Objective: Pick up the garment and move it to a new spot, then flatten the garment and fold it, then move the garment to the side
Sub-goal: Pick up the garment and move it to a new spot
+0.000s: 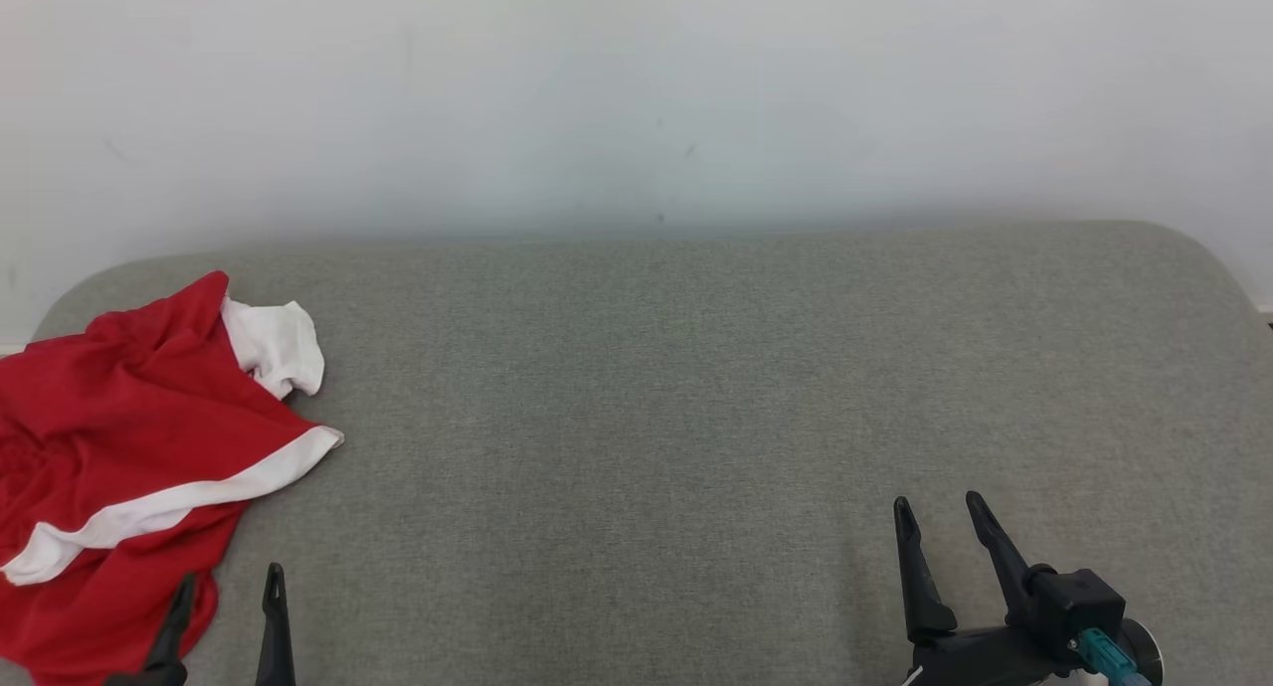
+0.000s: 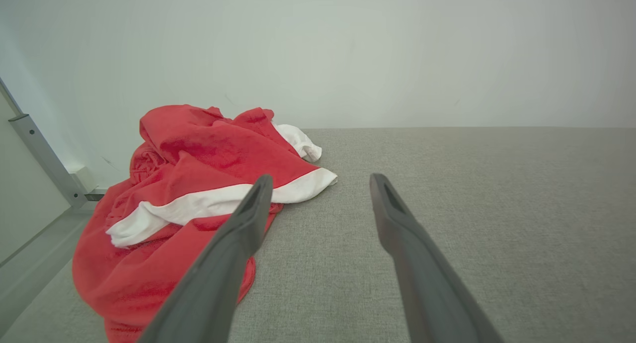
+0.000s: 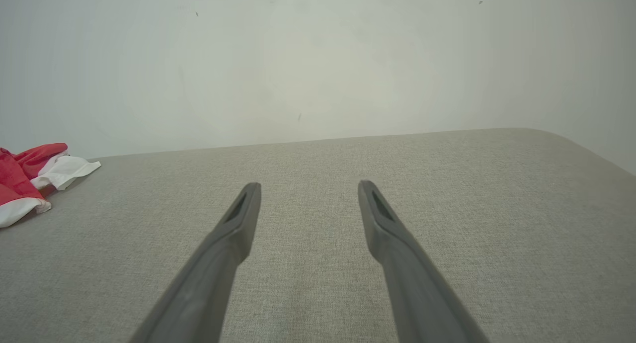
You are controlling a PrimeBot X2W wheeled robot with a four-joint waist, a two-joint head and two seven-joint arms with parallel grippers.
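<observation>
A red garment point(image 1: 109, 437) with white trim lies crumpled at the left end of a grey fabric surface point(image 1: 696, 418). In the left wrist view the garment point(image 2: 189, 184) is heaped ahead and to the left. My left gripper point(image 1: 229, 579) stands open at the garment's near edge, with one finger over the red cloth and nothing held; the left gripper point(image 2: 320, 181) shows the same gap there. My right gripper point(image 1: 940, 507) is open and empty at the lower right, far from the garment. From the right wrist, the right gripper point(image 3: 308, 186) points at bare fabric, with the garment point(image 3: 30, 176) at far left.
A plain pale wall point(image 1: 636, 99) rises behind the surface. The surface rounds off at its far right corner point(image 1: 1193, 249). A grey metal rail point(image 2: 44, 159) stands left of the garment in the left wrist view.
</observation>
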